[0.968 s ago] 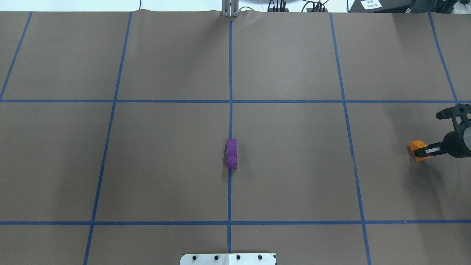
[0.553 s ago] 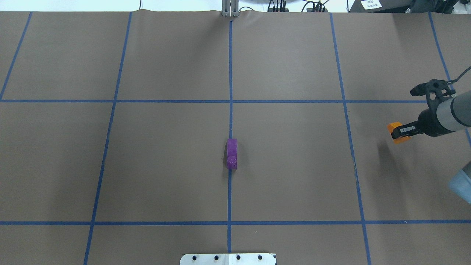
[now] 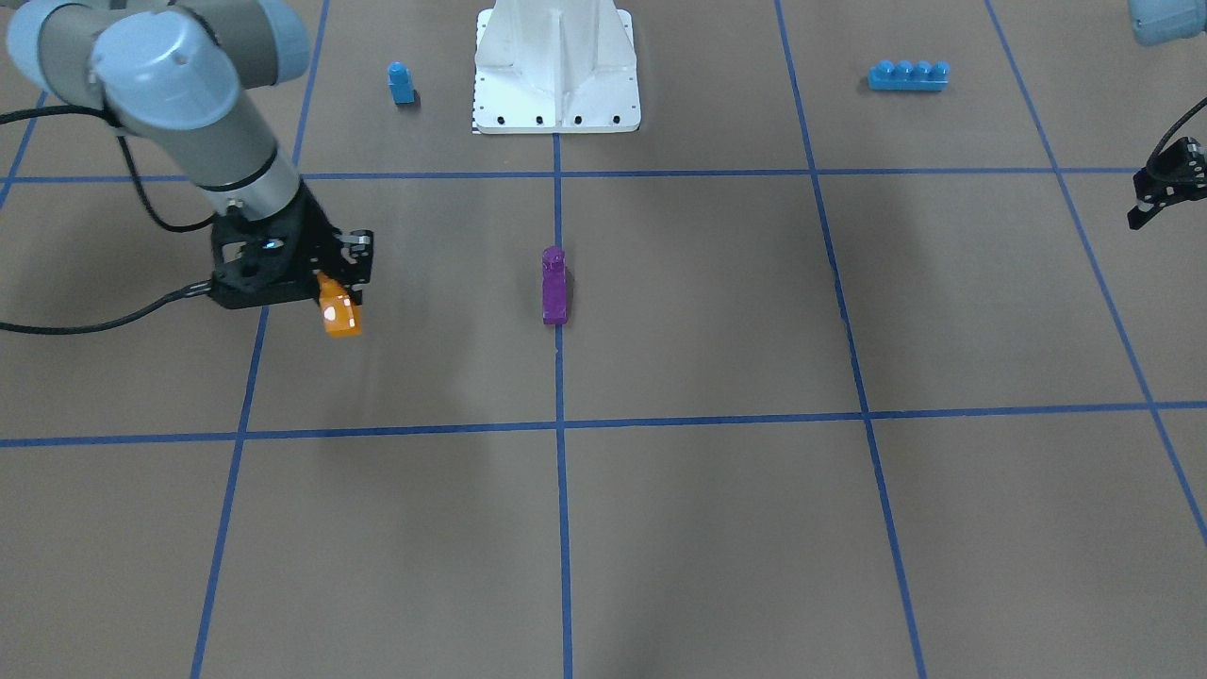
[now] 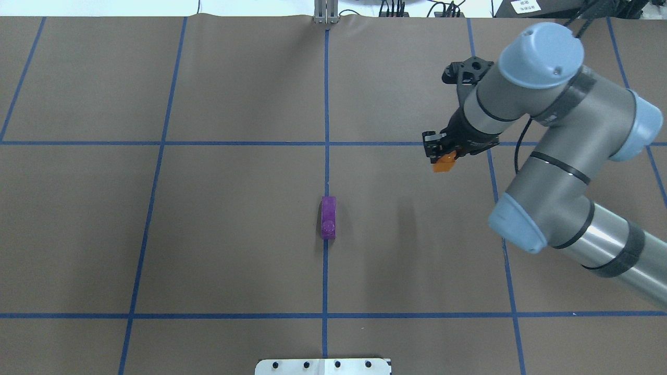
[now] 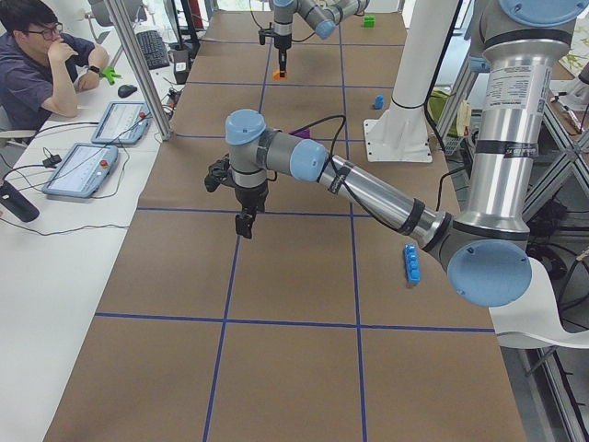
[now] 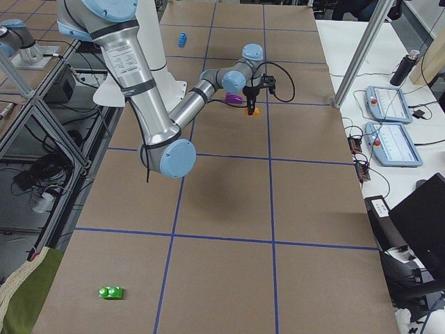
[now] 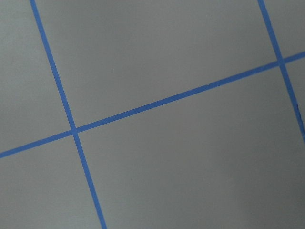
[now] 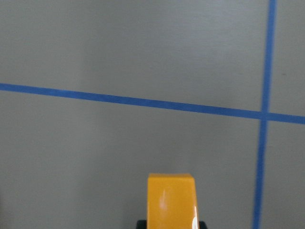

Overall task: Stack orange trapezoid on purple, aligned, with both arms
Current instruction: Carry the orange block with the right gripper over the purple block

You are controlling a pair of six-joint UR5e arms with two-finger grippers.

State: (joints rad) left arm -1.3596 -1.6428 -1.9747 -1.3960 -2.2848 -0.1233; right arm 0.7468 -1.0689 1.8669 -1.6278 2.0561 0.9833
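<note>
The purple block point(image 4: 328, 217) lies on the centre blue tape line, stud toward the robot; it also shows in the front view point(image 3: 554, 286). My right gripper point(image 4: 442, 155) is shut on the orange trapezoid point(image 4: 443, 163) and holds it above the table, to the right of and beyond the purple block. The orange trapezoid also shows in the front view point(image 3: 338, 312) and the right wrist view point(image 8: 170, 200). My left gripper point(image 3: 1158, 200) hangs empty over the table far to my left, out of the overhead view. It is open.
A small blue one-stud block point(image 3: 401, 83) and a long blue brick point(image 3: 907, 75) lie either side of the white pedestal point(image 3: 556, 66). A green block point(image 6: 111, 293) lies at the table's far right end. An operator point(image 5: 37, 55) sits beyond the far edge.
My right arm has swung in from the table's right edge toward the middle and farther out, carrying the orange trapezoid. The purple block has not moved.
</note>
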